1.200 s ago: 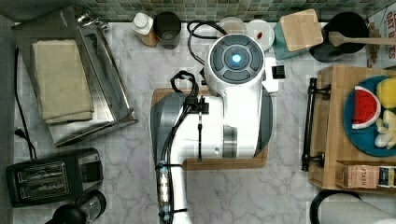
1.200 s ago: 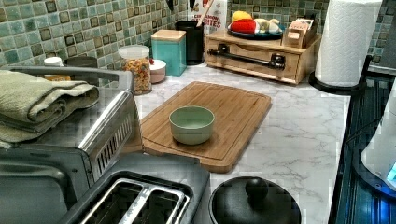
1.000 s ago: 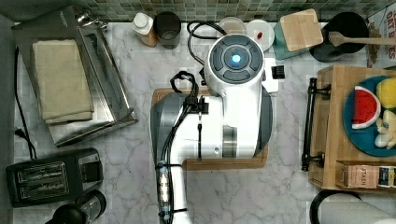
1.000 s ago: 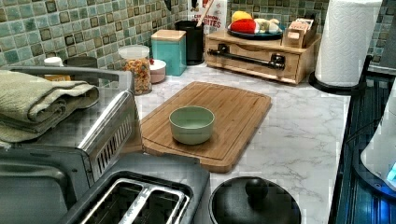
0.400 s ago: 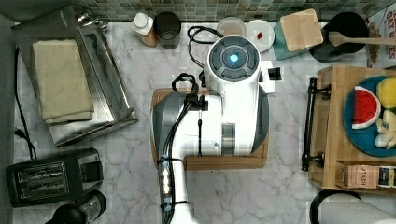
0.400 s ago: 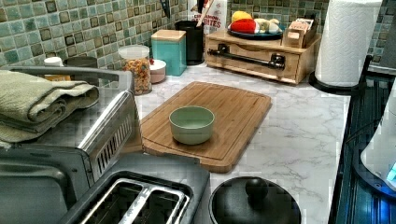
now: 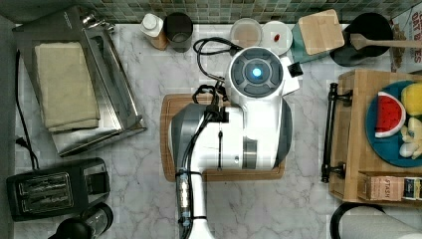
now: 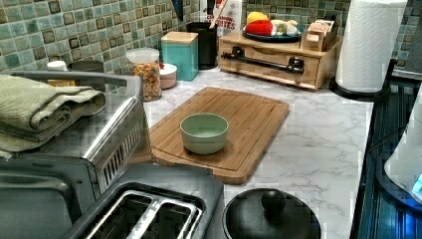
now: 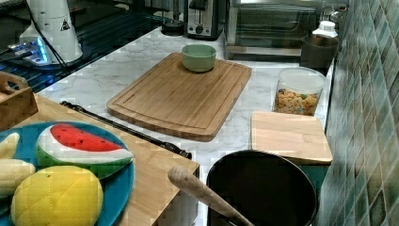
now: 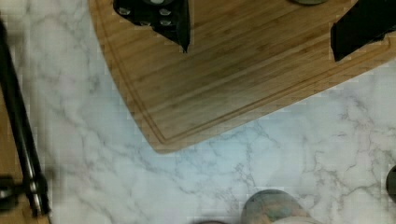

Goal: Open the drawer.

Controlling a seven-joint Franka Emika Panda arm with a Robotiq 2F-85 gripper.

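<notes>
- Marble kitchen bench [image 7: 303,209] with green wall tiles behind it and a wooden cutting board [image 8: 249,119] in the middle.
- Holds a green bowl [image 8: 204,132] on the board, plus jars, a toaster and a small oven round the edges.
- Just changed: white arm [image 7: 256,124] has slid a little toward 3 o'clock in the top view since a moment ago.
- Means the reach toward the drawer has probably only begun, with most of the job still to do.
- Drawer [image 8: 268,67] sits shut in its light wooden box, at 3 o'clock in the top view and near 1 o'clock in the left view.
- Has a long black handle [image 8: 261,58] across its front, with nothing touching it.
- Carries a blue plate of toy fruit [image 7: 393,124] on top of the box.
- Gripper [image 10: 259,18] hangs above a corner of the cutting board, fingers [image 10: 159,18] spread wide apart.
- Holds nothing and touches nothing.
- Shows the black handle close by in the wrist view, but still apart from the fingers, with bare marble between.
- Next, by my guess: go further toward 3 o'clock in the top view, drop down, put the fingers round the bar, squeeze, then pull back toward 9 o'clock.
- Could go wrong by bumping the box or the plate on it.
</notes>
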